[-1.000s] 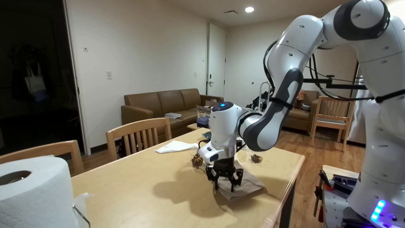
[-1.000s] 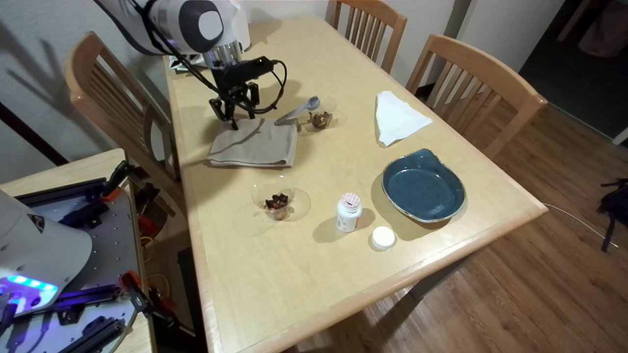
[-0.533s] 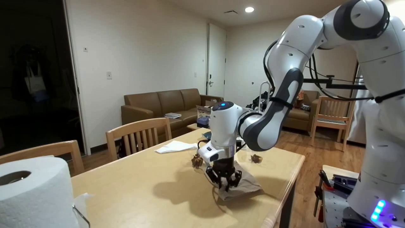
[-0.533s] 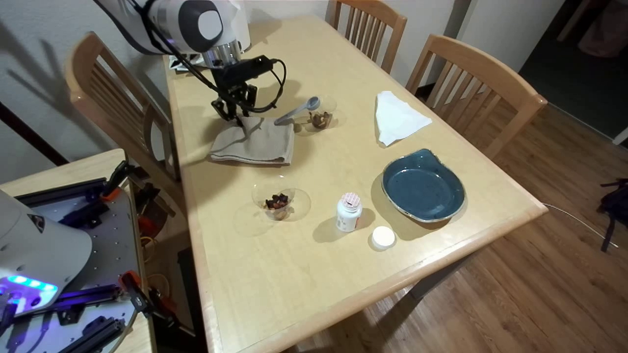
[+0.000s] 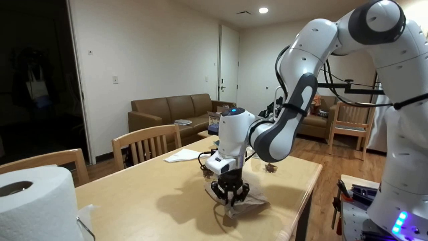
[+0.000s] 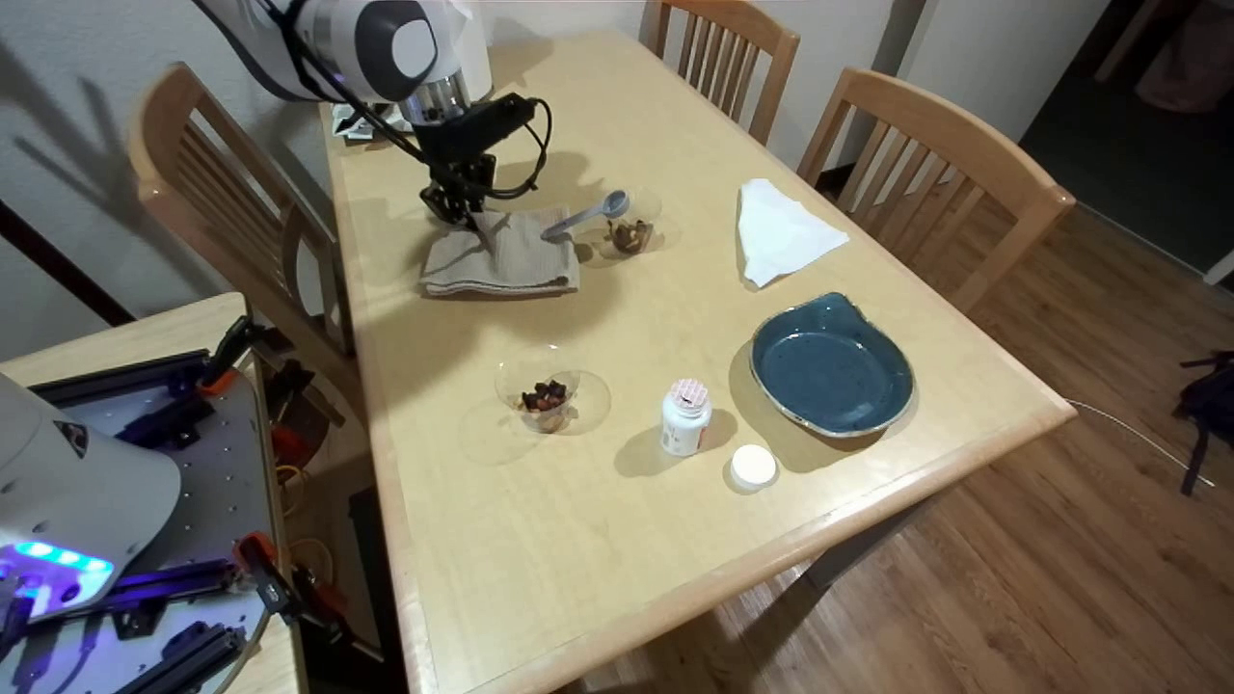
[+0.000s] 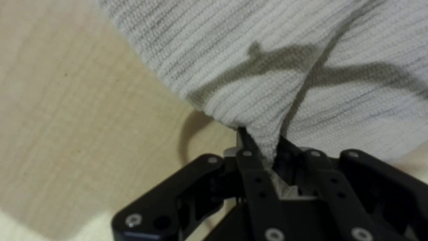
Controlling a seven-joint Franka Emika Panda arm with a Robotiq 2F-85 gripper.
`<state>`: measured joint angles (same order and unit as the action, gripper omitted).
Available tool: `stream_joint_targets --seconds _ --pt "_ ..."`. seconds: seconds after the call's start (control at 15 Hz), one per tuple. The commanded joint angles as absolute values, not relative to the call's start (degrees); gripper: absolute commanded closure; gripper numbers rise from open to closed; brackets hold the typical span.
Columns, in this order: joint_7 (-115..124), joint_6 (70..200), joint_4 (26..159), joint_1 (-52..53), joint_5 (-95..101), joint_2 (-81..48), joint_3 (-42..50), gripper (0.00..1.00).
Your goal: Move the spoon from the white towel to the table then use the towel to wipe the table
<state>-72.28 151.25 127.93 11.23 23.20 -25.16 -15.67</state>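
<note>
gripper (image 7: 265, 144), narrow, pinching fold of white towel (image 7: 267, 90) (wrist view); rest of it on table (image 6: 578, 540); spoon (image 6: 584, 216) (in an ext. view) w/ handle end over towel, head nr. clear cup (image 6: 652, 218).

In the one hand (image 5: 231, 203), one white towel (image 7: 260, 100); beneath the hand, one table (image 6: 617, 549); near it, one spoon (image 6: 583, 216). Of see-through bowls (image 6: 511, 384), two, one near the hand and one farther off, each with dark pieces (image 6: 545, 394) too jumbled for an exact count. Well apart from the hand, one blue dish (image 6: 834, 374), one white bottle (image 6: 685, 422), one white cap (image 6: 753, 467), one white paper sheet (image 6: 786, 233) and, in an exterior view, one paper roll (image 5: 38, 206); around the table, in an exterior view, three wooden chairs (image 6: 964, 133), one on the side nearer the hand and two across from it.
</note>
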Motion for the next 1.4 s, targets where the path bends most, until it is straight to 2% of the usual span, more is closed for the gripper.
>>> stream_joint_targets --seconds 0.0,0.67,1.33 --pt "-78.0 152.9 123.5 11.5 23.6 -30.2 -16.9 0.96" --pt "-94.7 150.9 111.6 13.7 23.2 -38.3 -19.0 0.96" --pt "-96.5 145.5 103.9 16.6 25.0 -41.0 -15.8 0.96"
